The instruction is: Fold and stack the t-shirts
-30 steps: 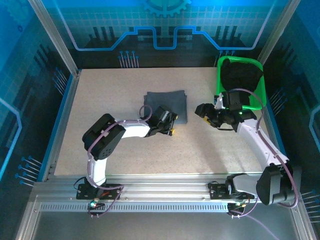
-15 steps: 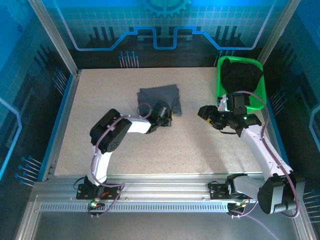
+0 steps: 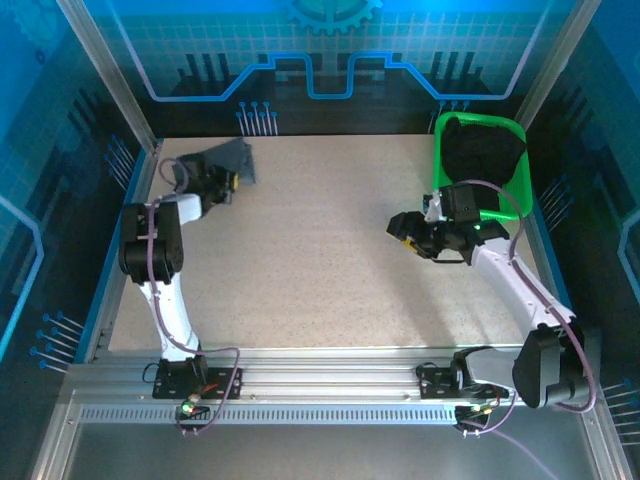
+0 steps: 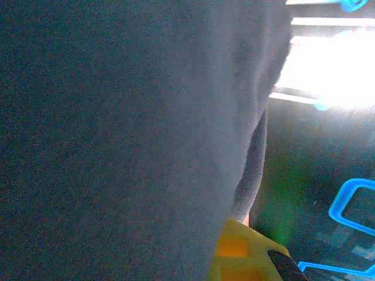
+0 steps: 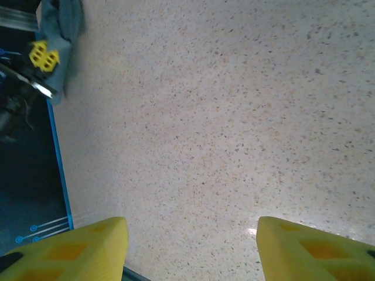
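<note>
The slate-grey t-shirt (image 3: pixel 232 158) is bunched at the table's far left corner, with my left gripper (image 3: pixel 222 183) shut on it. In the left wrist view its cloth (image 4: pixel 117 117) hangs right against the lens, and one yellow finger (image 4: pixel 243 254) shows at the bottom. The right wrist view catches the same shirt (image 5: pixel 65 17) far off at top left. The black t-shirt (image 3: pixel 483 150) lies heaped in the green basket (image 3: pixel 517 132). My right gripper (image 3: pixel 403 228) (image 5: pixel 190 246) hovers open over bare table just left of the basket, nothing between its fingers (image 5: pixel 76 246).
The speckled table (image 3: pixel 320 270) stretches between the two arms. The table's blue left edge (image 3: pixel 118 235) and a slanted aluminium post (image 3: pixel 110 90) stand close to the left gripper. The basket sits at the far right corner against the enclosure wall.
The left arm has swung from the table's middle to the far left corner, carrying the grey t-shirt with it. The right gripper shifted only slightly.
</note>
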`<state>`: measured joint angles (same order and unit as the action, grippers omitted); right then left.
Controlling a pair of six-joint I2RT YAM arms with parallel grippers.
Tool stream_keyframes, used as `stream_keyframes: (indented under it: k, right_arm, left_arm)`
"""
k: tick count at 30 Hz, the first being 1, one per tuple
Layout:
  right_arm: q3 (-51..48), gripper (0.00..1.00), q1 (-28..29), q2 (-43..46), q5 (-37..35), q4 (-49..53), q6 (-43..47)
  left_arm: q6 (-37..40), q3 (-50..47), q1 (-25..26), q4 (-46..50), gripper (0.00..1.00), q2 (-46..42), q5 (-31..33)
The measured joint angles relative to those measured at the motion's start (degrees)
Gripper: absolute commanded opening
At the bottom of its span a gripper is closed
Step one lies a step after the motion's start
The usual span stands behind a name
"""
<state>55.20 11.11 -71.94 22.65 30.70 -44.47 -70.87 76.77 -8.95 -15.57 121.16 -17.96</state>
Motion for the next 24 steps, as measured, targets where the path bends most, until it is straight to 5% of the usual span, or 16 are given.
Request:
stream_keyframes:
  k: [8,16,19,20,24]
  right_arm:
    - [4.4,0.61,2.4,-3.0,0.2,-1.1,1.0]
    - [8.0,0.60,2.5,-6.2,0.2,-1.2,1.2]
    - [8.9,0.62,2.6,-7.2,0.1,-1.6,1.4]
    - [9.0,0.63,2.8,-7.2,0.0,-2.0,1.4]
    - [9.4,0.70,2.8,-7.2,0.0,-3.6,1.4]
  left_arm:
    - [21.5,24.1,-6.9,18.5,0.00,12.4,-6.0]
    - [29.8,25.9,-7.2,28.1,0.01,13.8,-6.0]
    - [30.7,25.7,-7.2,28.7,0.61,13.7,-5.9]
    - [30.6,25.1,-7.2,28.6,0.95,13.3,-5.9]
    - [30.4,22.8,-7.2,29.3,0.99,11.1,-5.4]
